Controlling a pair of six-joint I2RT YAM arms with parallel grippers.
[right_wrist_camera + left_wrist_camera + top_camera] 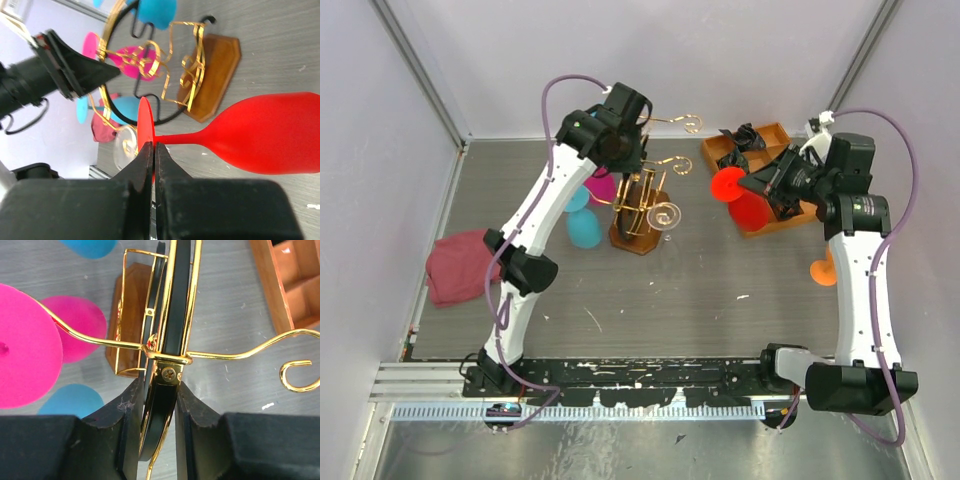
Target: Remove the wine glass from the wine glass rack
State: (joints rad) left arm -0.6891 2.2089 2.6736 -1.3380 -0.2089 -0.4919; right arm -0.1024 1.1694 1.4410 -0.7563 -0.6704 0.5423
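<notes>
so the right claw (154, 150) was clamped on the foot of the red wine glass (265, 132), apart from the wine glass rack (134, 300), whose upright the left claw (159, 387) pinched.

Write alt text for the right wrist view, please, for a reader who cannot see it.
The right gripper pinches the foot of a red wine glass held sideways. Behind stands the gold wine glass rack with a pink glass and blue glasses, the left gripper at its top.
</notes>
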